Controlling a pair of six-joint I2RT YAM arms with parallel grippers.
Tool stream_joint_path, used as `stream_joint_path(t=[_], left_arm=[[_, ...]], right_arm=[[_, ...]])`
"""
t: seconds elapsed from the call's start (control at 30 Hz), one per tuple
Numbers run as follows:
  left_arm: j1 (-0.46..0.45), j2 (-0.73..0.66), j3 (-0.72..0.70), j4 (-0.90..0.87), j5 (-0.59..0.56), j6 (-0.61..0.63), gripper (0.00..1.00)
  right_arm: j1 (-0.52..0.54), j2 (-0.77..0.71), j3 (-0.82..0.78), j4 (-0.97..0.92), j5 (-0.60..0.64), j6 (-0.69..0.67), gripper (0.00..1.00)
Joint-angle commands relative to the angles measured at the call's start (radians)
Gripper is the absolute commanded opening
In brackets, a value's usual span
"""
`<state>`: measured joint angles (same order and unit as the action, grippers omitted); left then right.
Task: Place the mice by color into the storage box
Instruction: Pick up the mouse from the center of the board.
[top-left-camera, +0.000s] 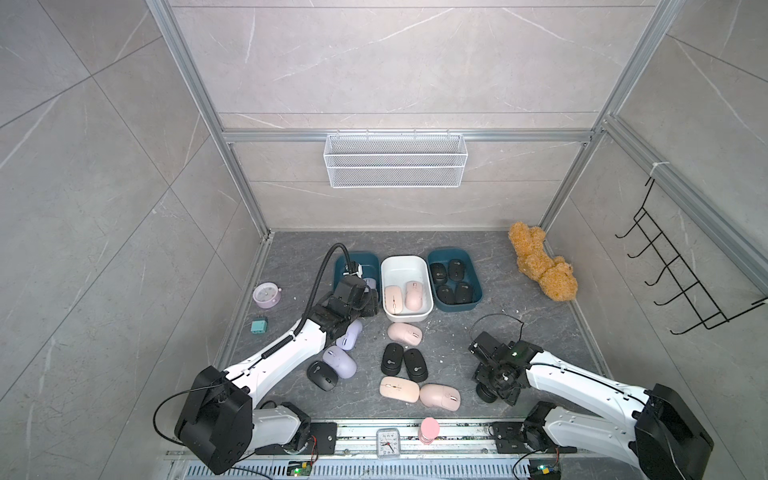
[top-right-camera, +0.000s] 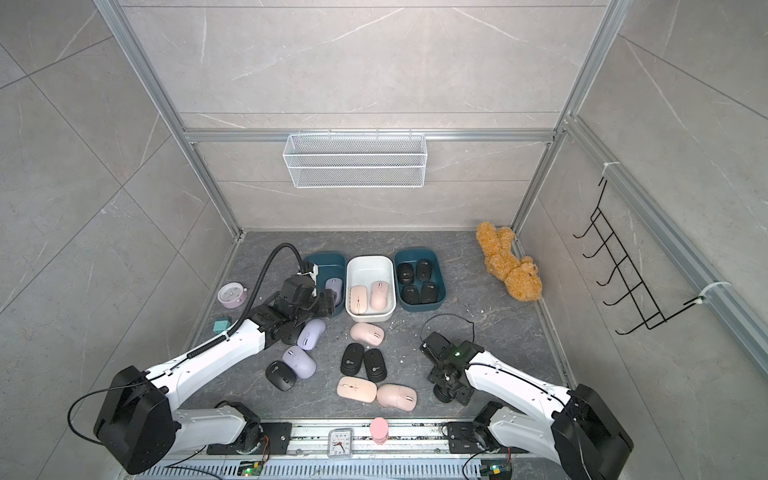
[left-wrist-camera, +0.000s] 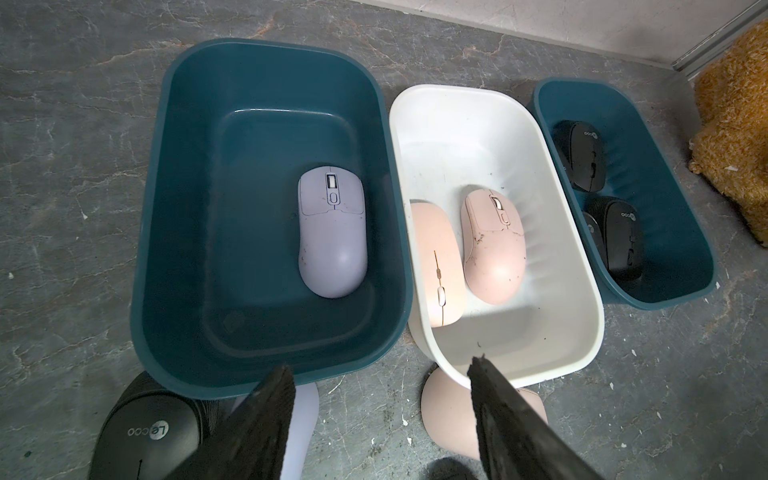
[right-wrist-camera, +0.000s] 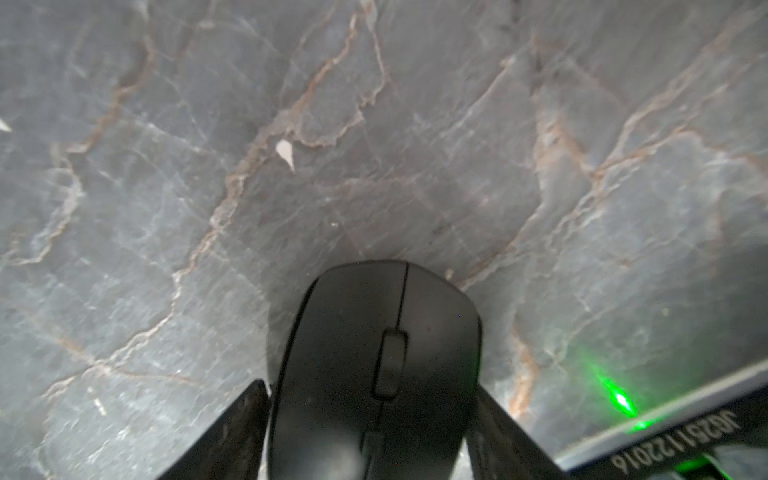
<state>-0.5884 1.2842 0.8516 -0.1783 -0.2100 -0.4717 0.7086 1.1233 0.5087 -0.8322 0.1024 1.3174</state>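
Three boxes stand in a row at the back. The left teal box (left-wrist-camera: 266, 45) holds one lavender mouse (left-wrist-camera: 332, 232). Two pink mice (left-wrist-camera: 492, 249) lie in the white box (left-wrist-camera: 457, 93), and several black mice (top-left-camera: 455, 270) in the right teal box (top-left-camera: 451, 252). Loose on the floor are pink (top-left-camera: 404, 333), black (top-left-camera: 392, 358) and lavender mice (top-left-camera: 340, 361). My left gripper (left-wrist-camera: 380, 374) hangs open and empty over the left teal box's near edge. My right gripper (right-wrist-camera: 370, 390) points down at the right front, closing on a black mouse (right-wrist-camera: 374, 353) close to the floor.
A lavender alarm clock (top-left-camera: 266, 295) and a teal block (top-left-camera: 258, 326) sit at the left. A tan plush bear (top-left-camera: 544, 266) lies at the back right. A wire basket (top-left-camera: 395, 160) hangs on the back wall and a black hook rack (top-left-camera: 681, 266) on the right wall.
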Motion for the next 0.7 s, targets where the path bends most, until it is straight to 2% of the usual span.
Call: stream_joint_path(t=[0.0,0.2,0.43,0.67], left_arm=[[0.007,0.004,0.000,0.029,0.011,-0.002,0.69],[0.009,0.007,0.002,0.029,0.014,-0.003,0.69],[0.012,0.016,0.007,0.025,0.014,-0.007,0.69],[0.016,0.029,0.027,0.007,0.024,-0.016,0.69]], right_arm=[[0.007,0.023,-0.016,0.037,-0.008,0.020,0.74],[0.010,0.048,-0.022,0.065,-0.012,0.023,0.70],[0.011,0.043,-0.031,0.081,-0.002,0.031,0.56],[0.011,0.040,-0.007,0.099,0.034,-0.011,0.55]])
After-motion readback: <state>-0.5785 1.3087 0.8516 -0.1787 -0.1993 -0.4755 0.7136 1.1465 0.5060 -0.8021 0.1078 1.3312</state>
